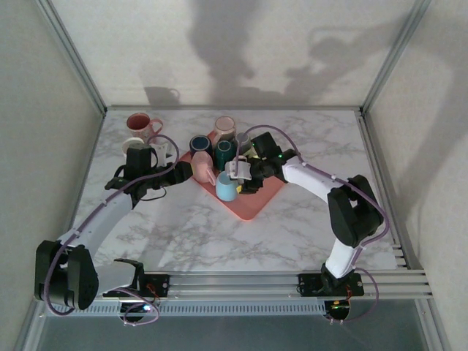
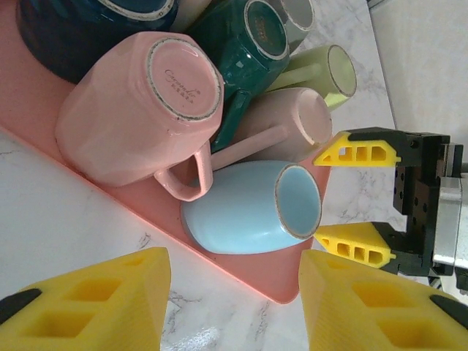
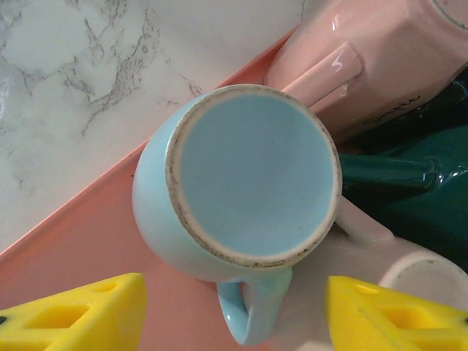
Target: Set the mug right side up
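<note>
— While I look from above, where's the mug?
— Blue, base up, at the tray's near edge. My right gripper is just beside it, my left gripper near. Both are parted, empty.
— Left wrist?
— A pink mug crowds it; tight there.
— Right wrist?
— The handle lies between my fingers. I'd clamp the wall, lift clear, then turn it over bare marble.

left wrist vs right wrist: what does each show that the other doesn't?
Left wrist: lime mug, navy mug, and the right gripper, jaws open beside the blue mug. Right wrist: the blue mug's handle and its base head-on. Both: blue mug on the tray, pink mug, teal mug, marble table.
</note>
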Robot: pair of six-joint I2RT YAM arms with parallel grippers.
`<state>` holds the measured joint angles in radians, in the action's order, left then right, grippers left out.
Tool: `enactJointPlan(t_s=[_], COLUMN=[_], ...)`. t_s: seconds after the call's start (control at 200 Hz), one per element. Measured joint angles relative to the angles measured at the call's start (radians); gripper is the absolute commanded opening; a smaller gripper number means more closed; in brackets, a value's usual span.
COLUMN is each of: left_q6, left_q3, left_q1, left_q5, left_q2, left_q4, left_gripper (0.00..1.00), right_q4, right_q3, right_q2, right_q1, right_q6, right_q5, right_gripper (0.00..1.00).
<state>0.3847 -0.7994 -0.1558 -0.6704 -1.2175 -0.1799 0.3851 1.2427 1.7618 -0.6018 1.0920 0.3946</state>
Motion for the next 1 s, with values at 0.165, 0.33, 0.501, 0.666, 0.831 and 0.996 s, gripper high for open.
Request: enactJointPlan(t_s=[0.165, 0.33, 0.501, 0.666, 0.831, 0.996], left_q6=[-0.01, -0.015, -0.015, -0.014, -0.014, -0.014], left_q3=[0.0, -0.001, -0.006, -0.015, -0.018, -0.018], left_q1=[0.0, 0.0, 0.0, 0.0, 0.0, 0.0], left_q5=[0.0, 0.0, 0.0, 0.0, 0.001, 0.0], left_q2=[-0.009, -0.01, -0.01, -0.011, -0.014, -0.014], left_q4=[-0.001, -0.004, -0.005, -0.005, -0.005, -0.005], left_gripper=[0.49, 0.49, 0.49, 0.49, 0.49, 0.48], right_q4=[0.0, 0.009, 0.037, 0.053, 0.096, 0.137], right_q3=[0.008, 0.013, 0.013, 0.017, 0.023, 0.023], right_q2=[0.012, 0.017, 0.019, 0.018, 0.016, 0.016], right_q1=[0.0, -0.004, -0.017, -0.017, -0.017, -0.021], right_q6=[-0.014, -0.041, -0.072, -0.114, -0.143, -0.166], right_q5=[0.003, 0.003, -0.008, -0.01, -0.026, -0.031], right_gripper=[0.59, 0.57, 0.54, 0.49, 0.45, 0.43])
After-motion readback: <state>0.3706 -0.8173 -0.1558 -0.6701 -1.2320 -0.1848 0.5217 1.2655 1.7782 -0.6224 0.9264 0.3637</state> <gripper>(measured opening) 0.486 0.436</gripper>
